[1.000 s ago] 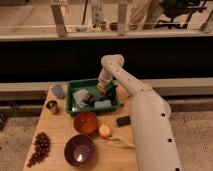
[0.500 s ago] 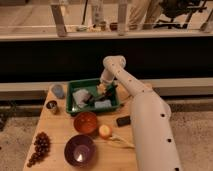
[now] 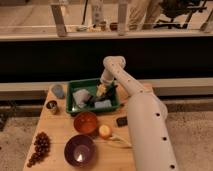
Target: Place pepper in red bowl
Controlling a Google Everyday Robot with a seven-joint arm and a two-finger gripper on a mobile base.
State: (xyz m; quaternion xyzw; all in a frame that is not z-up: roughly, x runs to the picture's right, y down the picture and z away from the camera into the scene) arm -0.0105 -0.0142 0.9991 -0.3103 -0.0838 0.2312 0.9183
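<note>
Fingers of gripper (image 3: 103, 88) lowered into green bin (image 3: 75, 83); whether spread or clenched, cannot tell. Small orange-yellow patch at gripper tip, inside bin among pale crumpled cloths (image 3: 80, 98); whether pepper or gripper's own fingers, identification uncertain. Red bowl (image 3: 85, 123) just in front of bin on wooden tabletop (image 3: 56, 127): round, smooth, darker inside. Purple bowl (image 3: 79, 150) nearer still and larger; round yellow fruit (image 3: 104, 131) just beside red bowl. Likely risks: slip of tapered, glossy pepper from a shallow pinch; soft cloth caught up along with it; knock against bin's raised wall on the way out; release over wrong bowl, given close spacing.
</note>
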